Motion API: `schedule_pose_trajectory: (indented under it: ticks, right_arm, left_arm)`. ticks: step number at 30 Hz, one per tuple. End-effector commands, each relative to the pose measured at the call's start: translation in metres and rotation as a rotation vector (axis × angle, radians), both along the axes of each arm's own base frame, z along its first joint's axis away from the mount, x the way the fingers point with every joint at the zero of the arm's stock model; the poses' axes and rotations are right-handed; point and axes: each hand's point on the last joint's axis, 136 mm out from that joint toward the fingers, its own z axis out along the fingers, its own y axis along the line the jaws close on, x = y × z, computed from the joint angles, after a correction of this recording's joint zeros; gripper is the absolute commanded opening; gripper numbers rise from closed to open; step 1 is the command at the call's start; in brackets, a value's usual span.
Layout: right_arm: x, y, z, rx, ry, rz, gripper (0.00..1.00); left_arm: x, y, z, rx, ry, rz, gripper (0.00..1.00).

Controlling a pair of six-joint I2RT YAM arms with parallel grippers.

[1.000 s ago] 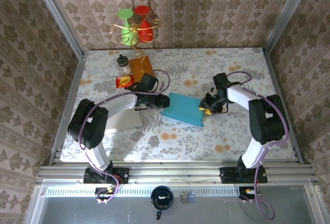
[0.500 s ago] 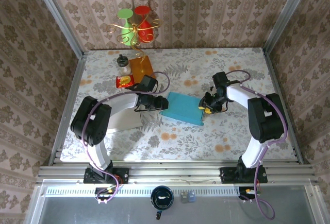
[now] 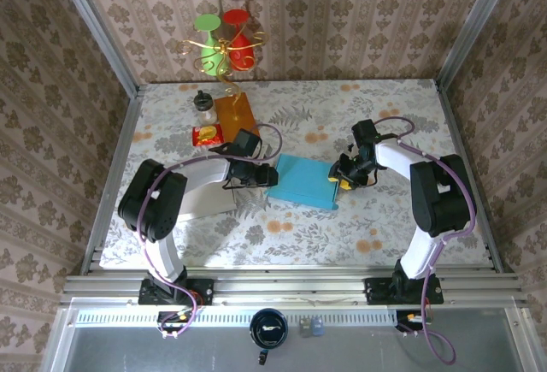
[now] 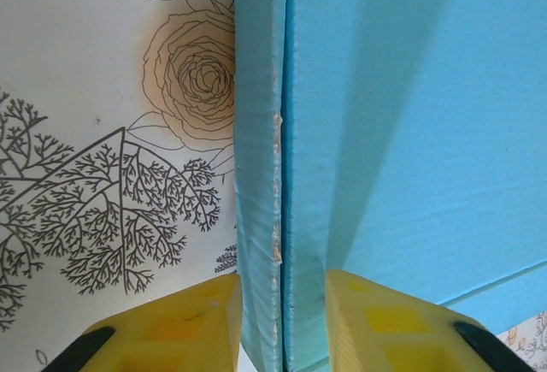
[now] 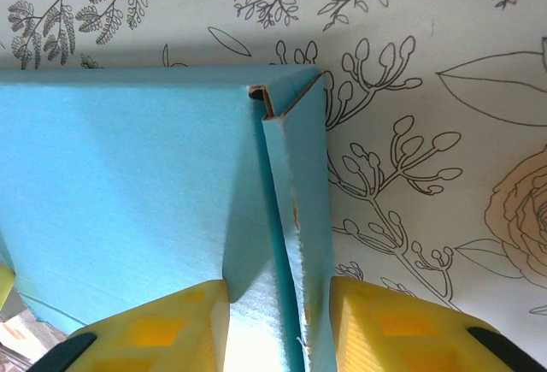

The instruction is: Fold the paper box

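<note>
- Paper box (image 3: 301, 181): blue, partly folded, lying mid-worktop (image 3: 367, 107) between the two grippers.
- Left gripper (image 3: 268, 171): at the box's left end. In the wrist view its yellow fingers (image 4: 171, 333) stand either side of a doubled edge flap (image 4: 259, 132). The gap is narrow and filled by the flap. Cannot tell whether it is clamped.
- Right gripper (image 3: 341, 180): at the box's right end, set narrow astride the corner flap. Its outer finger appears to touch the flap. Cannot tell whether it has a firm hold.
</note>
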Motion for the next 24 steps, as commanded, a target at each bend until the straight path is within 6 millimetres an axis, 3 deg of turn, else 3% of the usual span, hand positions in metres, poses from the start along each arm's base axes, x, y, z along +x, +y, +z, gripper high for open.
schedule_pose_trajectory:
  ticks: [1, 8, 12, 16, 24]
  right_arm:
    - [-0.006, -0.006, -0.009, -0.043, 0.034, 0.011, 0.39]
    - [-0.016, -0.003, 0.004, -0.022, 0.012, 0.021, 0.45]
    - [-0.02, 0.003, -0.003, 0.004, 0.026, 0.023, 0.45]
    - [-0.02, 0.01, -0.011, 0.011, 0.041, 0.024, 0.42]
    - [-0.02, 0.004, -0.026, -0.042, 0.088, 0.042, 0.32]
  left_arm:
    - [-0.01, 0.008, -0.013, 0.046, 0.03, -0.007, 0.3]
    - [-0.009, 0.006, -0.011, 0.031, 0.025, -0.004, 0.28]
    - [-0.009, 0.001, -0.01, 0.02, 0.025, -0.011, 0.27]
    - [-0.01, -0.002, -0.01, 0.009, 0.024, -0.009, 0.25]
    - [-0.018, -0.006, -0.017, -0.035, 0.04, 0.035, 0.2]
